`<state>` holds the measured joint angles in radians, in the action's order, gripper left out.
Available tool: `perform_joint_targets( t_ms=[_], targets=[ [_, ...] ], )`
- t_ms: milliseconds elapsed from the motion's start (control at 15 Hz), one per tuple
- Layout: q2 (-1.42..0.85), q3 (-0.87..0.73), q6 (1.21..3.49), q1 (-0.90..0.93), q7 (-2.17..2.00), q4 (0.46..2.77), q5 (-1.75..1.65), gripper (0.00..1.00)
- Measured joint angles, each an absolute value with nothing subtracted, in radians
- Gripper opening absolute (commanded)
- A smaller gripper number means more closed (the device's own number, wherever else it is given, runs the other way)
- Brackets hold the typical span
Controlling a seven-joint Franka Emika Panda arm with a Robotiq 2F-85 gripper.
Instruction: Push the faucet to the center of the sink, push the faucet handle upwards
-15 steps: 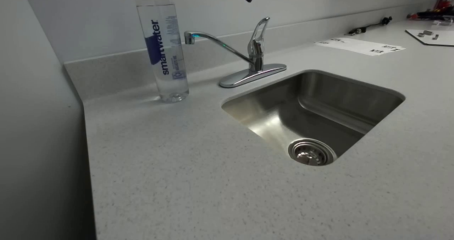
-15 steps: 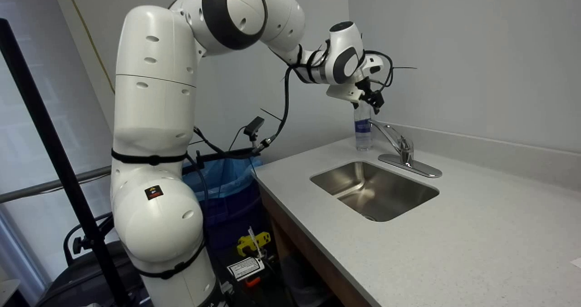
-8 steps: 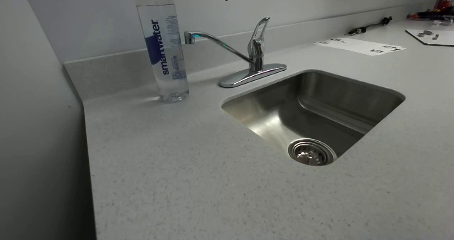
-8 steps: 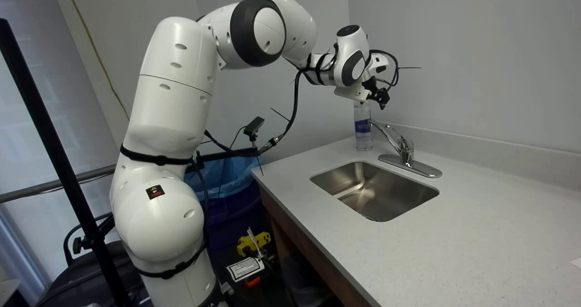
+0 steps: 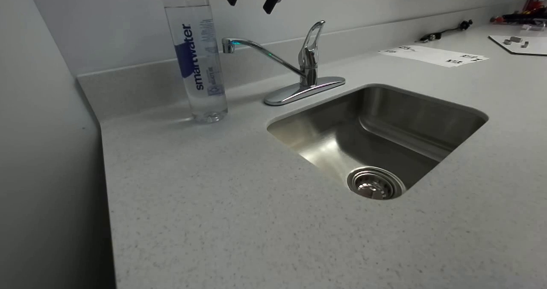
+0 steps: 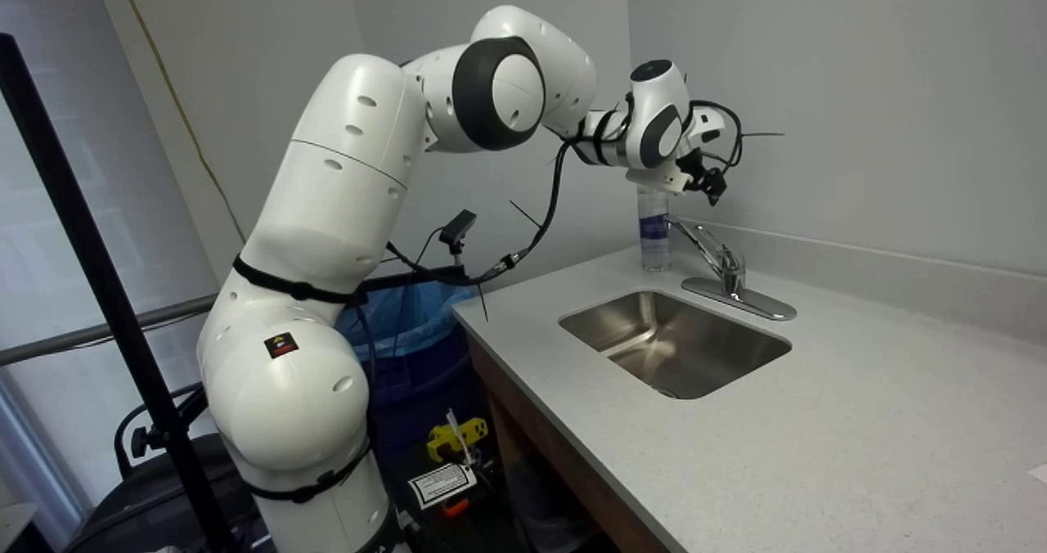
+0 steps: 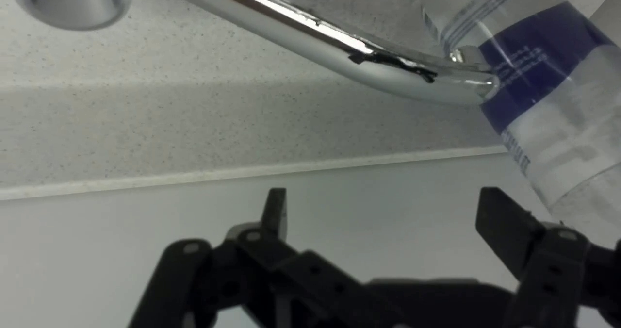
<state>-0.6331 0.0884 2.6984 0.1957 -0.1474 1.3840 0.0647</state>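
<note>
The chrome faucet (image 5: 280, 59) stands behind the sink (image 5: 427, 120). Its long spout points sideways toward the bottle, away from the basin. The faucet (image 6: 733, 279) and sink (image 6: 712, 328) also show in an exterior view. The short faucet handle (image 5: 307, 54) slants up from the upright body. My gripper (image 5: 250, 4) is open and empty, above the spout and apart from it. It also shows in an exterior view (image 6: 713, 197). In the wrist view, my spread fingers (image 7: 383, 192) have wall between them; the spout (image 7: 339, 51) crosses above them. The handle is not clearly recognisable there.
A clear water bottle (image 5: 197, 62) stands upright by the spout tip; it also shows in the wrist view (image 7: 533, 61). A wall and low backsplash (image 5: 141, 84) run behind the faucet. Paper sheets (image 5: 433, 56) and a black cable (image 5: 453, 28) lie farther along the counter.
My gripper has moved left and then down in an exterior view, closer above the spout. The arm has stretched farther over the counter. The faucet, handle and bottle have not moved.
</note>
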Motion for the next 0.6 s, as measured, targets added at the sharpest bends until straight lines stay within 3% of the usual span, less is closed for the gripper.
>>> perform_joint_targets(
  t_ms=[600],
  targets=[
    [-0.744,0.062,2.686,0.224,-0.167,1.307,0.059,1.00]
  ],
)
